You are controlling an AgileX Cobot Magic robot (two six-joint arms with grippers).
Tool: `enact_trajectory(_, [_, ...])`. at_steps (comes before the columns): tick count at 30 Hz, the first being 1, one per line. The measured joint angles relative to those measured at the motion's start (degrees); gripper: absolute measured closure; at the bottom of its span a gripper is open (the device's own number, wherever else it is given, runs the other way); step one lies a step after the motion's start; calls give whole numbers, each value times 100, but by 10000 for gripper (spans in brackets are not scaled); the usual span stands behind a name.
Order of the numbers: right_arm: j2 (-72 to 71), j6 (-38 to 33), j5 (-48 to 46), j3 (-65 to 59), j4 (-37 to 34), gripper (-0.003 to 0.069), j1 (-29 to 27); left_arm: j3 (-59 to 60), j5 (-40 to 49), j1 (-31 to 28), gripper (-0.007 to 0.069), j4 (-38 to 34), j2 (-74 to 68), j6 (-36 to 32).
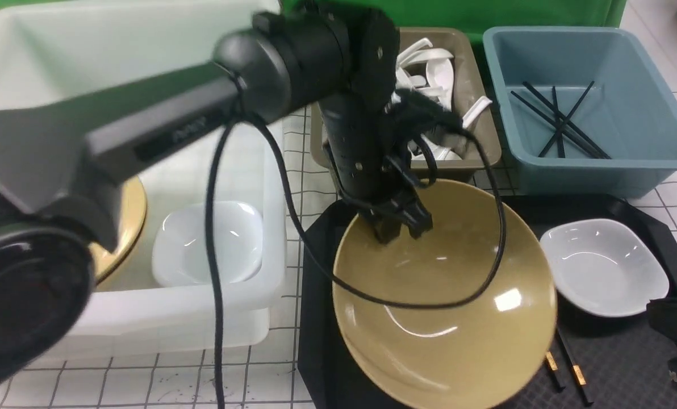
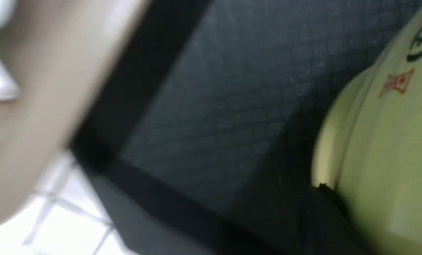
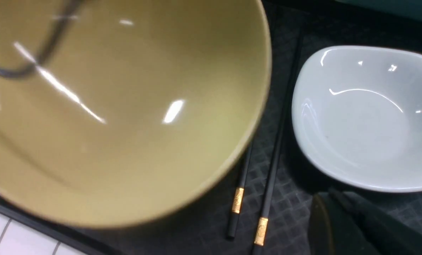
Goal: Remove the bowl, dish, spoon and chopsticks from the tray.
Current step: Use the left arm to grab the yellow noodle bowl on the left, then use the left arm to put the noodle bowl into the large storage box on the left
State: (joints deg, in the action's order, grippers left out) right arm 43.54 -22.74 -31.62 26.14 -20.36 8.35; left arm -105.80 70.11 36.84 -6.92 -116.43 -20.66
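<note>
Front view first: the left gripper [image 1: 398,224] looks pinched on the bowl [image 1: 446,307] at its 11 o'clock rim. The bowl hangs tilted over the tray [image 1: 622,363], and we cannot tell if its near edge touches. We judge the step is carrying it to the white bin [image 1: 259,187] at the tray's 9 o'clock. That calls for a firm bite on the slick rim, a lift clearing both the tray's edge and the bin wall, and a slow swing so the heavy side doesn't twist out. That bin holds a second yellow bowl [image 1: 128,227] and a second white dish [image 1: 208,241]. At 12 o'clock the brown bin [image 1: 480,125] holds white spoons [image 1: 441,68]. At 1 o'clock the blue bin [image 1: 645,153] holds spare black sticks [image 1: 565,122]. The dish [image 1: 602,267] sits at the bowl's 3 o'clock and the chopsticks [image 1: 565,363] at 5 o'clock. We spot no spoon on the tray. The right gripper [image 1: 676,329] hangs at the tray's 4 o'clock; it is pressed together. Left wrist view: blurred, with the bowl's underside above bare tray. Right wrist view: the bowl's rim overhangs the chopsticks, with the dish just beside them.
</note>
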Motion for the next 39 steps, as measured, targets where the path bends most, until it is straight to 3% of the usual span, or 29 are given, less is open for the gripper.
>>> enact_trajectory(6, [0,0,0,0,0,622,0,-272,-412,-70,619,-205,1124,-151])
enact_trajectory(10, [0,0,0,0,0,622,6,-351,-619,-433,620,-413,1841,-120])
enact_trajectory(14, [0,0,0,0,0,622,6,-167,-108,-1905,622,-515,2659,294])
enact_trajectory(15, [0,0,0,0,0,622,6,-91,-84,-1992,622,-522,2689,308])
enact_trajectory(17, [0,0,0,0,0,622,6,641,-20,-3070,622,-570,3018,401])
enact_trajectory(19, [0,0,0,0,0,622,6,1431,-230,-4052,622,-687,3236,401])
enact_trajectory(21, [0,0,0,0,0,622,6,1805,-382,-4470,622,-860,3308,401])
enact_trajectory(22, [0,0,6,0,0,622,6,2379,-674,-5150,622,-1138,3398,364])
enact_trajectory(27, [0,0,25,0,0,622,6,3288,-1325,-6356,622,-1750,3500,214])
enact_trajectory(39, [0,0,113,0,-2,616,6,4104,-2134,-6605,621,-1403,3381,188])
